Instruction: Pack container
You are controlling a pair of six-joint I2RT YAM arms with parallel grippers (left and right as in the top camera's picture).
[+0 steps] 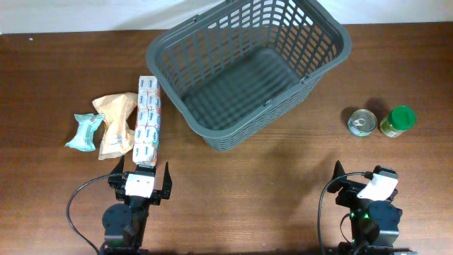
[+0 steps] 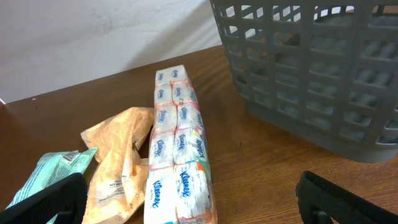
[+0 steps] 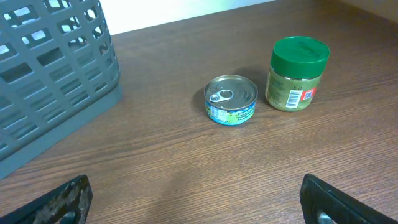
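Observation:
The dark grey slotted basket (image 1: 248, 67) stands empty at the table's back centre; it also shows in the left wrist view (image 2: 311, 68) and the right wrist view (image 3: 50, 68). A long Kleenex tissue pack (image 1: 148, 120) lies left of it, with its near end below and ahead of my left gripper's raised fingers (image 2: 186, 202). My left gripper (image 1: 141, 173) is open and empty at the front left. My right gripper (image 1: 364, 177) is open and empty at the front right, its fingers (image 3: 196, 202) over bare wood.
An orange snack bag (image 1: 115, 124) and a teal packet (image 1: 85, 132) lie left of the tissue pack. A small tin can (image 1: 362, 122) and a green-lidded jar (image 1: 397, 121) stand right of the basket, ahead of the right gripper.

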